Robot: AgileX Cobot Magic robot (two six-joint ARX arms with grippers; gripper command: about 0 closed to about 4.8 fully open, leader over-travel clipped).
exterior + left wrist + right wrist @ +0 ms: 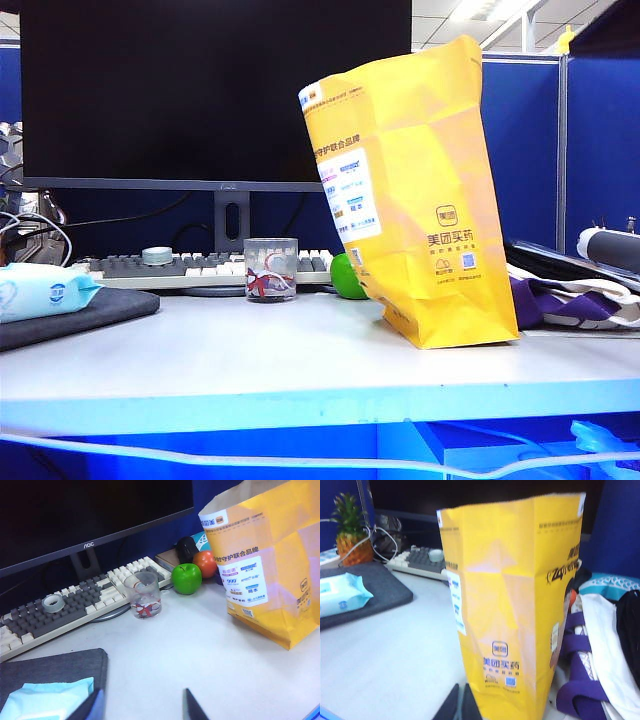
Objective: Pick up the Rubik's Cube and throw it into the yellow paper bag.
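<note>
On the left of the pale, smooth surface a soft blue-and-white wipes packet lies on a dark flat pad. Behind it, a grey-and-cream keyboard carries a roll of clear tape, under a black monitor marked AOC. A clear cylindrical glass cup stands near the keyboard, then a glossy green apple.

The left gripper hovers well above the near surface, its dark fingers parted about halfway with nothing between them. The Rubik's Cube is not visible in any view.

On the right stands the yellow paper bag, creased, upright, leaning slightly left, long axis vertical, mouth upward, with a white printed label and black Chinese characters. The right gripper is raised high beside the bag, its fingers nearly together and empty.
</note>
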